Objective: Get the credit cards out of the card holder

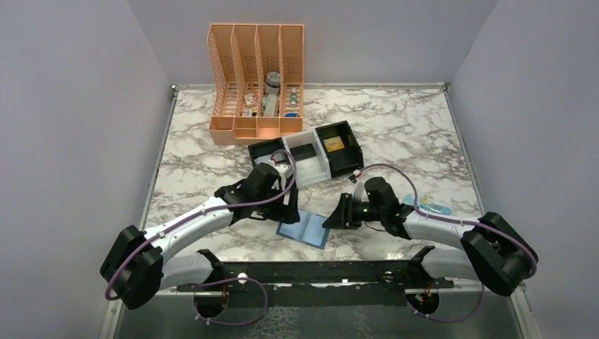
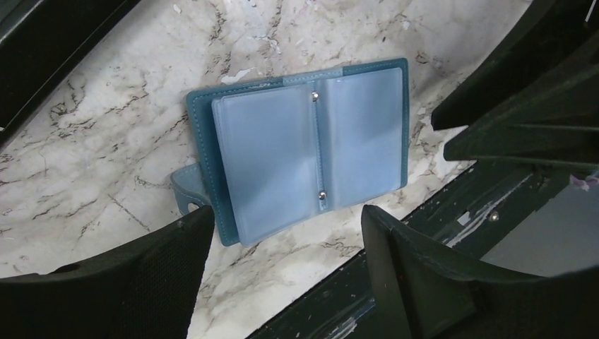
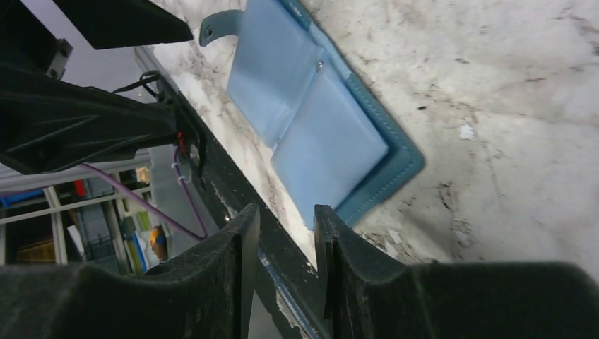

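Open card holder [image 1: 304, 229] flat on marble table [image 1: 410, 134], 1 corner near front edge

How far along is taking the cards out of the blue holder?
Looks done: the light-blue bifold card holder lies open on the marble table, and its visible clear sleeves look empty. What seems a flat black card lies in the white middle compartment of the black-and-white tray. In hand: nothing; the left hand hovers open above the holder, the right hand holds nothing. Left: perhaps checking hidden sleeves.
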